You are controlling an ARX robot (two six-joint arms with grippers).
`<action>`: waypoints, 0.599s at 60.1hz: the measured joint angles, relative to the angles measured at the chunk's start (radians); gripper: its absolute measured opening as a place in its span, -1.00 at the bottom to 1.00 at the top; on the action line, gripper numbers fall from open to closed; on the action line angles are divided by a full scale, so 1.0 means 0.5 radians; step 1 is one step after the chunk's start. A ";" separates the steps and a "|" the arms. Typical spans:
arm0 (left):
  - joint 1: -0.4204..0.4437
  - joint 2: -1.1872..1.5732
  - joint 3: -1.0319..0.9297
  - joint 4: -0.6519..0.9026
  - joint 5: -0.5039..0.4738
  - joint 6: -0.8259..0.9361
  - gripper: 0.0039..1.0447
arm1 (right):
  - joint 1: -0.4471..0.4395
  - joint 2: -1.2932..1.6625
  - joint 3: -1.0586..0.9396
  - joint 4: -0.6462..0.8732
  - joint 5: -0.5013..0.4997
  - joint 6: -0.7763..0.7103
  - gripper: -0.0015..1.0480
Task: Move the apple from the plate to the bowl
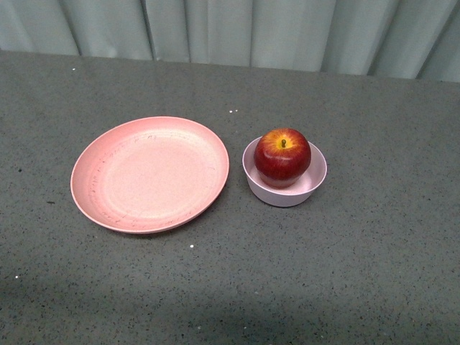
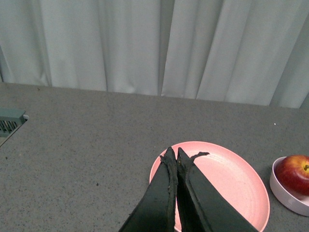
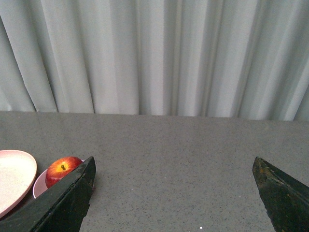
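Note:
The dark-red apple point(image 1: 282, 157) sits stem-up inside the small pale pink bowl point(image 1: 316, 181), right of the wide salmon-pink plate point(image 1: 149, 174), which holds nothing. Neither arm shows in the front view. In the left wrist view my left gripper point(image 2: 173, 153) is shut with nothing between its fingers, held up short of the plate point(image 2: 241, 188); the apple point(image 2: 295, 173) and the bowl point(image 2: 287, 195) lie off to one side. In the right wrist view my right gripper point(image 3: 174, 164) stands open over bare table, with the apple point(image 3: 62, 168) and the bowl point(image 3: 39, 185) partly behind its left finger.
Grey speckled table point(image 1: 345, 273) stretches all round the dishes. Pale curtains point(image 1: 237, 32) hang behind its far edge. A grey vented box point(image 2: 10, 122) sits at the table's side in the left wrist view.

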 joint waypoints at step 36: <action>0.236 -0.794 -0.002 -0.726 0.232 0.003 -0.93 | 0.000 -0.001 -0.001 0.000 0.000 0.000 0.82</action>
